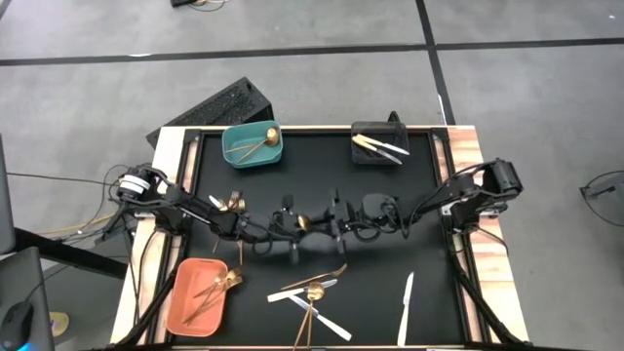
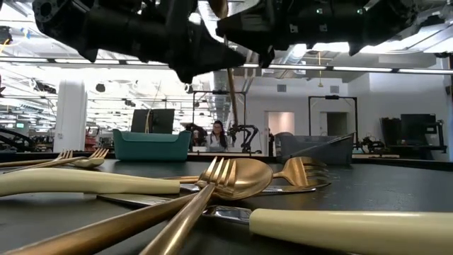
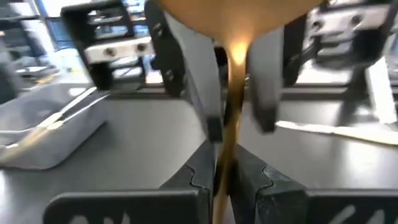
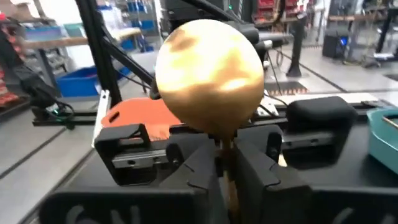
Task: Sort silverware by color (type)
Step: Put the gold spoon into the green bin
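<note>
Both arms meet over the middle of the black mat. A gold spoon (image 1: 304, 222) stands upright between them, bowl up and handle hanging down (image 2: 231, 92). My left gripper (image 1: 291, 227) comes from the table's left and is shut on the spoon. My right gripper (image 1: 322, 220) comes from the right and is shut on the same spoon. Loose gold forks, a spoon and white-handled knives (image 1: 312, 294) lie crossed on the mat near the front edge. One knife (image 1: 406, 295) lies apart to their right. My left gripper pinches the spoon's handle (image 3: 225, 163) between its two fingers, below the bowl. The fingers lie level, from the table's left, across the handle. The spoon is upright and clear of the mat. My right gripper pinches the handle just under the bowl (image 4: 225, 149) between its two fingers. The fingers lie level, from the table's right, across the handle. The bowl (image 4: 208, 74) stands above the fingers.
A teal bin (image 1: 252, 144) at the back holds a gold spoon. A black bin (image 1: 378, 144) at the back right holds white knives. A salmon bin (image 1: 200, 292) at the front left holds gold forks. More gold utensils (image 1: 232, 203) lie by the left arm. A person (image 2: 216, 134) sits in the room behind.
</note>
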You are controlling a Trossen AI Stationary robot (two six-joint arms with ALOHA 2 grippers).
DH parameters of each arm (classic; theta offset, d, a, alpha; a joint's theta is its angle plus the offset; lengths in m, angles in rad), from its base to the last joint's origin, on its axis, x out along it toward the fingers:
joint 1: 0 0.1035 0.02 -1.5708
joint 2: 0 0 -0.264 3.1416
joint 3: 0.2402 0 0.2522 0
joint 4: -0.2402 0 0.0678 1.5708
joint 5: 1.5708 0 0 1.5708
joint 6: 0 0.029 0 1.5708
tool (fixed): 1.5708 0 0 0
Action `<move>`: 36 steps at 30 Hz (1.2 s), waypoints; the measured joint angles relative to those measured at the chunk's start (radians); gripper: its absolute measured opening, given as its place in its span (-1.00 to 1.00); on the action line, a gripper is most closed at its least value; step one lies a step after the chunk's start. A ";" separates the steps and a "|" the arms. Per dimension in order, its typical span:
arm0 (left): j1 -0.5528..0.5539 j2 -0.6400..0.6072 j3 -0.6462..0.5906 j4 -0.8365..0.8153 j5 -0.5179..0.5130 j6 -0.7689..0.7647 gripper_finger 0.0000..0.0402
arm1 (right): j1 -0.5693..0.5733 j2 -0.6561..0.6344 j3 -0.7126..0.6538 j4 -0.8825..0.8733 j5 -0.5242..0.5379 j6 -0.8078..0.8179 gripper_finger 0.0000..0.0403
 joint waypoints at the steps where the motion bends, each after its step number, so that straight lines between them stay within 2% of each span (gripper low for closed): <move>1: 0.005 0.000 0.001 -0.024 -0.018 0.010 -0.94 | -0.001 -0.012 0.000 -0.028 0.009 0.000 -0.61; 5: 0.039 -0.030 0.007 -0.238 -0.144 0.026 -0.97 | -0.014 -0.089 0.000 -0.258 0.096 0.021 -0.50; 10: 0.141 -0.115 0.124 -0.718 -0.229 -0.010 -0.97 | -0.023 -0.181 0.000 -0.594 0.192 0.125 -0.45; 14: 0.248 -0.136 0.251 -1.030 -0.294 0.070 -0.97 | -0.022 -0.203 0.000 -0.685 0.235 0.158 -0.44; 18: 0.374 -0.143 0.378 -1.203 -0.303 0.196 -0.97 | 0.002 -0.179 0.001 -0.700 0.243 0.157 -0.44; 27: 0.645 -0.142 0.409 -1.356 -0.276 0.266 -0.90 | 0.042 -0.093 0.000 -0.711 0.251 0.194 -0.44; 34: 0.789 -0.142 0.373 -1.352 -0.122 0.256 -0.85 | 0.036 -0.079 0.000 -0.702 0.302 0.197 -0.44; 36: 0.808 -0.141 0.364 -1.355 -0.109 0.253 -0.83 | 0.032 -0.081 0.000 -0.695 0.307 0.197 -0.44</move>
